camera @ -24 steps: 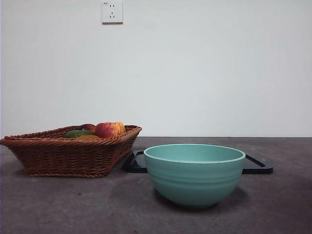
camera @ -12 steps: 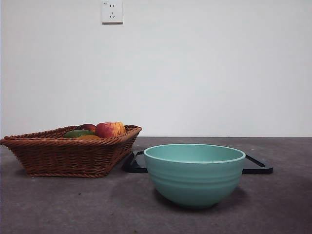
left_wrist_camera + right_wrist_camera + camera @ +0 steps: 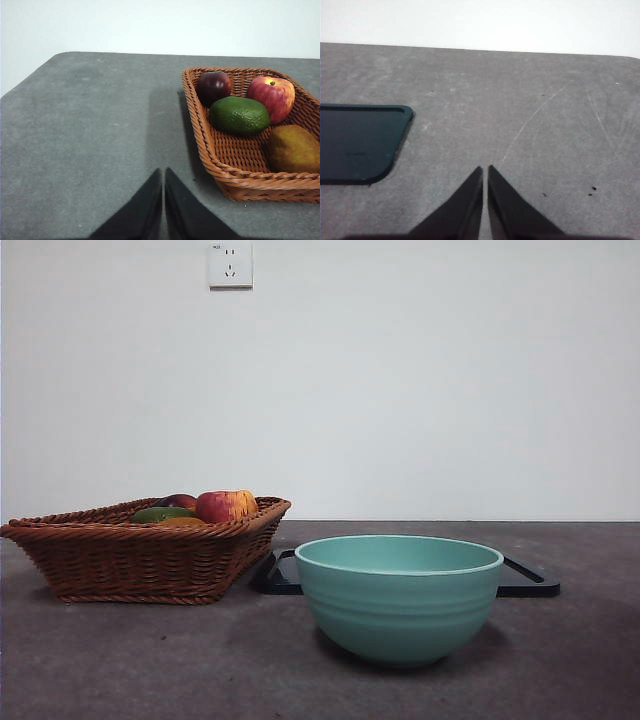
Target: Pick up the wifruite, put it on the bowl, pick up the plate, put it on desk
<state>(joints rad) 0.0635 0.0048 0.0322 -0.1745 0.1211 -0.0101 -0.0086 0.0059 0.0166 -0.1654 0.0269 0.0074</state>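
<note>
The wifruite (image 3: 292,149), a dull brown oval, lies in the wicker basket (image 3: 235,175) beside a green fruit; in the front view only its top (image 3: 182,522) peeks over the basket rim. The mint-green bowl (image 3: 398,595) stands on the desk (image 3: 150,660) at centre, with nothing showing above its rim. Behind it lies the flat dark plate (image 3: 530,580), whose corner (image 3: 355,142) shows in the right wrist view. My left gripper (image 3: 163,172) hovers shut over bare desk short of the basket. My right gripper (image 3: 485,170) is shut over bare desk beside the plate. Neither arm shows in the front view.
The basket (image 3: 140,555) stands at the left and also holds a red-yellow apple (image 3: 270,97), a green fruit (image 3: 239,115) and a dark plum (image 3: 213,86). A white wall with a socket (image 3: 230,264) closes off the back.
</note>
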